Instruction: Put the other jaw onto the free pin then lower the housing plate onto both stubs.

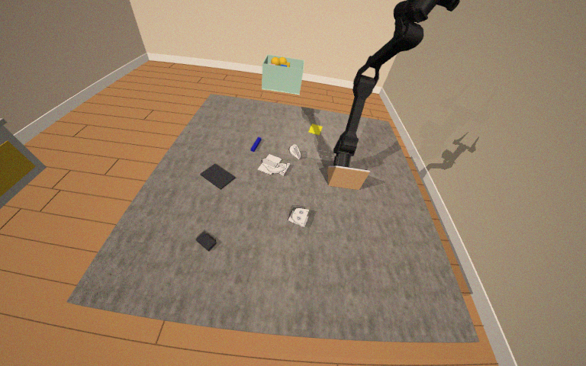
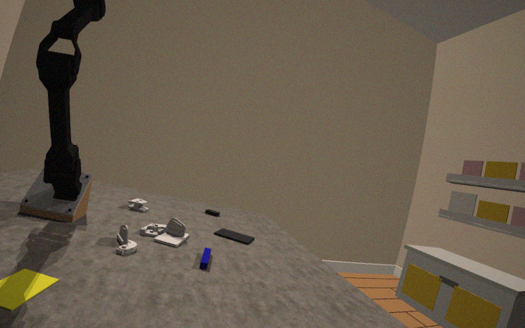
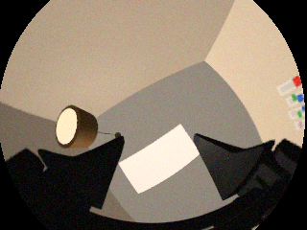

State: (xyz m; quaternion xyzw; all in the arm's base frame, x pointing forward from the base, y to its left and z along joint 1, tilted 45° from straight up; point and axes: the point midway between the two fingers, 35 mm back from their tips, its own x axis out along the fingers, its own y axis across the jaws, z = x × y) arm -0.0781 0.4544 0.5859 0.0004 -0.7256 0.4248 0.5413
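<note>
My gripper [image 3: 159, 139] is open and empty, raised high and facing the ceiling; its fingers lie outside the top and exterior views. A loose white jaw [image 1: 294, 151] [image 2: 126, 247] with an upright part rests on the mat. Beside it, a low white part [image 1: 281, 168] [image 2: 152, 229] lies against or close to a white slab [image 2: 169, 241] with an upright rounded piece; I cannot tell which carries the pins or whether teeth mesh. Apart from these, a white two-layered part [image 1: 298, 216] [image 2: 138, 203] with two round marks on top, possibly the housing plate, rests nearer the front in the top view.
A blue bar [image 1: 255, 144] [image 2: 205, 258], a black flat slab [image 1: 217, 176] [image 2: 234, 236], a small black block [image 1: 206, 240] [image 2: 212, 212] and a yellow square [image 1: 316, 129] [image 2: 27, 288] lie around the parts. The arm's base [image 1: 348, 178] [image 2: 42, 205] stands close by.
</note>
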